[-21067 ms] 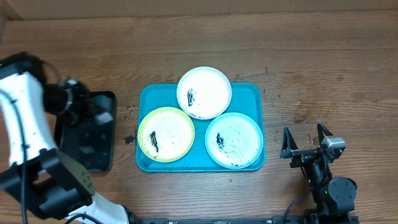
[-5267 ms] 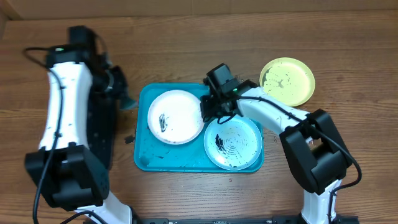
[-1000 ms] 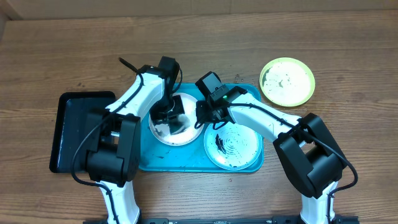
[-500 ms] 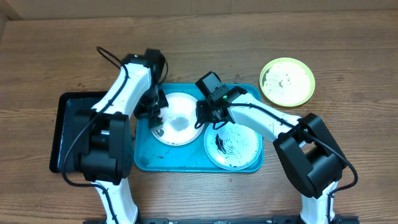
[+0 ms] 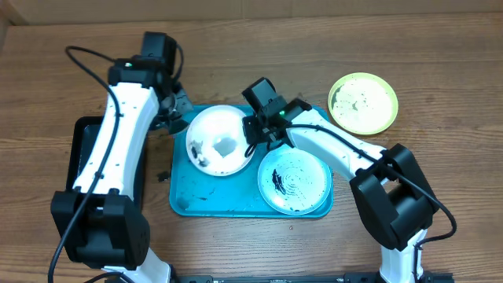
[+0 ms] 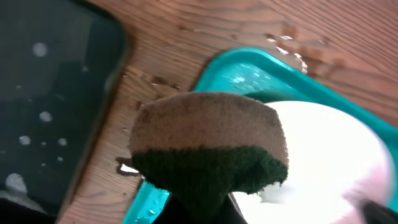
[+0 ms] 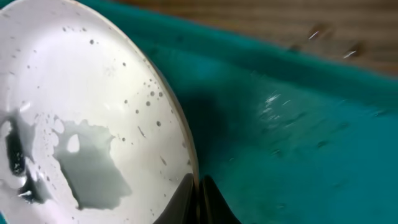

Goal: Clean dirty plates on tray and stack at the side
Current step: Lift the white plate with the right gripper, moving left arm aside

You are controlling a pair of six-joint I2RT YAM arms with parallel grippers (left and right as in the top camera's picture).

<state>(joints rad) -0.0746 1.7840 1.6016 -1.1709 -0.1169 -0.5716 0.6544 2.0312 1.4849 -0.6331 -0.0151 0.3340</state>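
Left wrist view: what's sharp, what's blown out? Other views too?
Left wrist: brown-and-green sponge fairly sharp, round white plate blown out and blurred. Right wrist: plate's droplets crisp, turquoise plastic tray smeared soft. Overhead: evenly lit, plate nearly washed out.

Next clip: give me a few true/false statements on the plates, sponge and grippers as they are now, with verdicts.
1. The yellow-green plate lies on the tray. False: it lies on the table, right of the tray.
2. The right gripper pinches the rim of the white plate. True.
3. The left gripper holds a sponge. True.
4. The blue-rimmed plate is clean. False: black smears show on it.
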